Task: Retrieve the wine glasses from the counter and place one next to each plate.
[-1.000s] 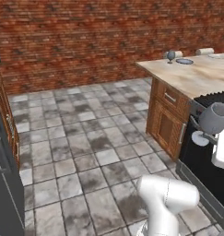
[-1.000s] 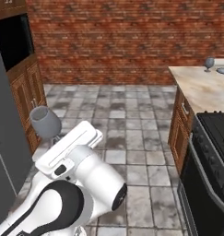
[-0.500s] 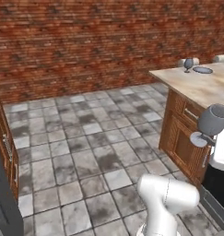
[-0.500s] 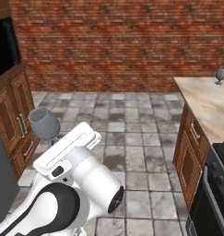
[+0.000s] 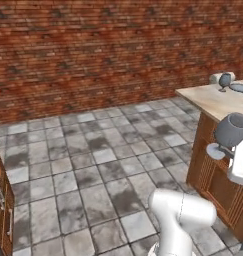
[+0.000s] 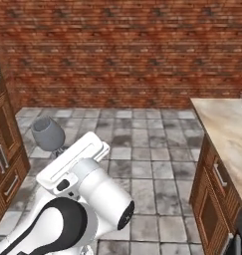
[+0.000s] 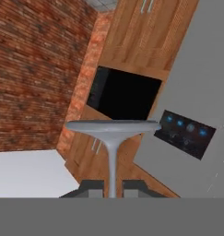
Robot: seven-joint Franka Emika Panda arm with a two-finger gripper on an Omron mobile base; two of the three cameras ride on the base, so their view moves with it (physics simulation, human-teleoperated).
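A: In the left base view, what is carried?
B: A wine glass (image 5: 229, 133), held beside the tabletop (image 5: 213, 100); a second glass (image 5: 224, 80) and a plate (image 5: 240, 87) are set there.

A: In the right base view?
B: The glass (image 6: 47, 133) is held tilted above the floor (image 6: 142, 164).

A: In the hand view?
B: The jaws are clamped on the stem (image 7: 112, 161); a slow approach is advised.

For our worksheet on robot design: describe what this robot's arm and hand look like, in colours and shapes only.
The arm is built of glossy white, rounded segments with dark grey-black bands at the joints. A flat white block tops it in the right base view. The hand ends in two small dark grey finger tips. No cables are visible.
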